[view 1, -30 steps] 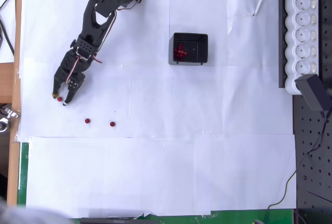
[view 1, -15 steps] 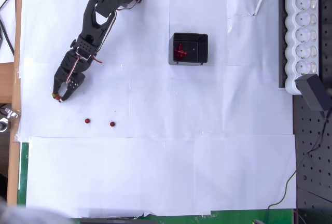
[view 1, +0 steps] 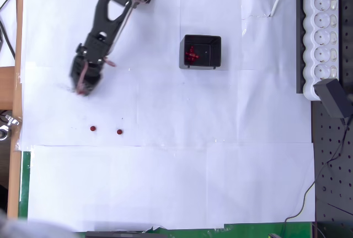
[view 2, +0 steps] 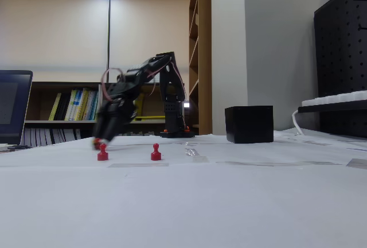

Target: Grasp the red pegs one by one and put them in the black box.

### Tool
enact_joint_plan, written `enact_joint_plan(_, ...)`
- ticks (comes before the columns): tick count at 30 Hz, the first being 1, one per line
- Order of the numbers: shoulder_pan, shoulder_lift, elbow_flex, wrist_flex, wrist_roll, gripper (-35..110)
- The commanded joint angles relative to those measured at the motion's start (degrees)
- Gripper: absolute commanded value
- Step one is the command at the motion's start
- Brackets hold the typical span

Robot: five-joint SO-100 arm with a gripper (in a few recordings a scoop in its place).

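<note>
Two red pegs (view 1: 92, 129) and (view 1: 119, 132) stand upright on the white-papered tabletop (view 1: 165, 183), side by side and apart; several more lie heaped in the black box (view 1: 202, 52), well to the right in the overhead view; the side-on fixed view shows the same pair (view 2: 102, 152), (view 2: 155, 152) in front of the box (view 2: 249, 124). Tool (view 1: 83, 85) is motion-blurred above the paper, up-left of the loose pair; whether its fingers are spread or pinching a peg, cannot tell; a reddish smear sits at the tip (view 2: 98, 140), unclear. If a peg is held, my judgement: lift enough to clear the box wall, carry across, centre over the opening, then release low so the peg does not bounce out. White power strip (view 1: 324, 31) lies beyond the box; keep the swing short of it.
</note>
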Motion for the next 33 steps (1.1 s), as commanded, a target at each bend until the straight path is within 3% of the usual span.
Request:
enact_joint_plan(1,-15.4,-16.2,12.4,32.9,-6.4,0)
enact_joint_plan(5,-32.3,-17.1,26.1,40.9,-17.2,0)
enact_joint_plan(12,-51.3,-13.9,24.6,34.5,-28.9,0)
enact_joint_plan(23,-59.5,-5.8,4.0,10.1,-34.5,0)
enact_joint_plan(33,-60.6,-3.0,0.7,8.0,-34.8,7)
